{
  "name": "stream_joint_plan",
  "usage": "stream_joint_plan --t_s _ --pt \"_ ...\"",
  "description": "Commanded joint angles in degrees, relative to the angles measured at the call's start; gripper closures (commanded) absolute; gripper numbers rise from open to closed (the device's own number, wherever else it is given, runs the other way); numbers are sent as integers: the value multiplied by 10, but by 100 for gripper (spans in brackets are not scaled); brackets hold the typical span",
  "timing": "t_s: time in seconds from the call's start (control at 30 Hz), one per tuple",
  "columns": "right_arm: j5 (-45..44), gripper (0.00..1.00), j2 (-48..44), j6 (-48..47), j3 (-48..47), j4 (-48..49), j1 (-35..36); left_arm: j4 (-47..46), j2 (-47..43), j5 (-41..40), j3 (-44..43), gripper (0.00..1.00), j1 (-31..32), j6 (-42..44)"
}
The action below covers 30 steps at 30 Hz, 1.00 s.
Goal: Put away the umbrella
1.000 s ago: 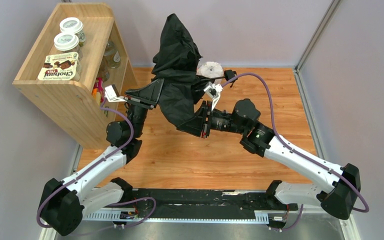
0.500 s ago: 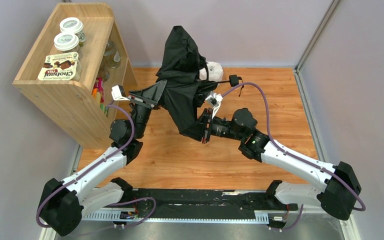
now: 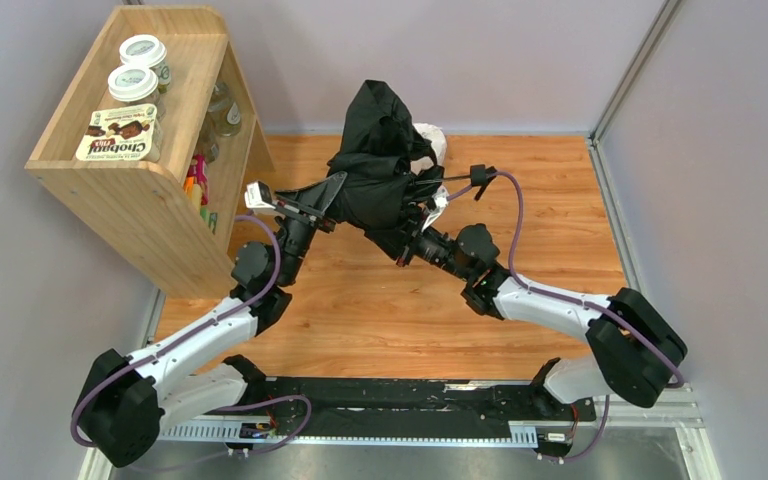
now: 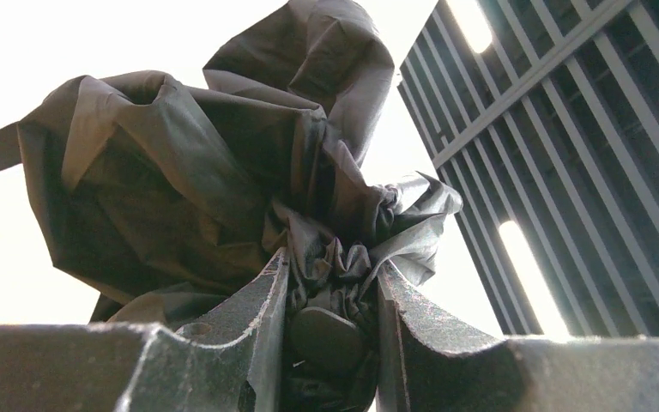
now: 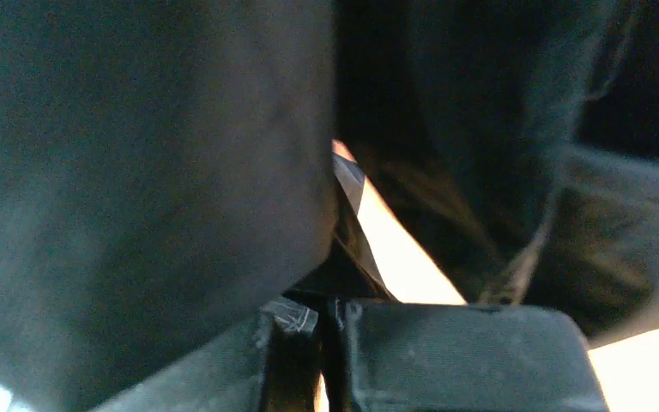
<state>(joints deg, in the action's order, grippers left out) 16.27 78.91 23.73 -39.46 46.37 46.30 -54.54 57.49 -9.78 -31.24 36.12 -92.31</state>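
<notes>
Umbrella [image 3: 380,150] hangs in the air above the wooden table [image 3: 360,320], held up between the two arms near the far wall and well apart from the wooden shelf [image 3: 160,230] on the left. Since a second ago we see three changes. The canopy has drawn in from a long, loose drape into a tighter bunch. The whole bundle has shifted rightward. The right arm has pushed in deeper under the fabric.

The right gripper [image 3: 407,243] has also gone from slightly parted to fully closed. In its wrist view the jaws are pressed together, with dark cloth [image 5: 137,172] filling the frame. A thin dark sliver rises from between them, but we cannot tell whether it is a pinched fold. The left gripper [image 4: 330,266] is clamped on a wad of crumpled canopy with a rounded black cap sitting between its fingers.

We judge that the umbrella is now being gathered from both ends, which helps the collapse. It is not yet compact, and nothing has been stowed.

As for direction, a thin shaft appears to run out to the right, ending in a small knob [image 3: 478,176]. The capped end sits in the left claw. So we read the long axis as roughly left to right across the table, with the loose canopy billowing up and toward the far wall.
</notes>
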Motion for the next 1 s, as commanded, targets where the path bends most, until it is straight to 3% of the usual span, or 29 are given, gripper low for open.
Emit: stream_joint_plan --t_s 0.0,0.3,0.43,0.53,0.6,0.8,0.97 --pt "9 100 10 -23 16 31 -16 -81 -44 -17 -12 100 10 -77" --pt "42 100 31 59 33 2 -24 -118 -3 27 -23 100 10 -114" --pt "89 100 41 192 -2 -20 -43 -125 6 49 -21 100 10 -118" --pt "86 100 44 293 -3 3 -55 -118 5 77 -21 100 10 -116" --pt "88 100 49 334 -22 -31 -70 -118 4 89 -19 100 10 -115" --pt "112 100 47 367 -53 -34 -124 -94 -8 137 4 100 18 -109" --pt "127 100 46 332 -61 -16 -148 -87 -27 165 53 100 22 -112"
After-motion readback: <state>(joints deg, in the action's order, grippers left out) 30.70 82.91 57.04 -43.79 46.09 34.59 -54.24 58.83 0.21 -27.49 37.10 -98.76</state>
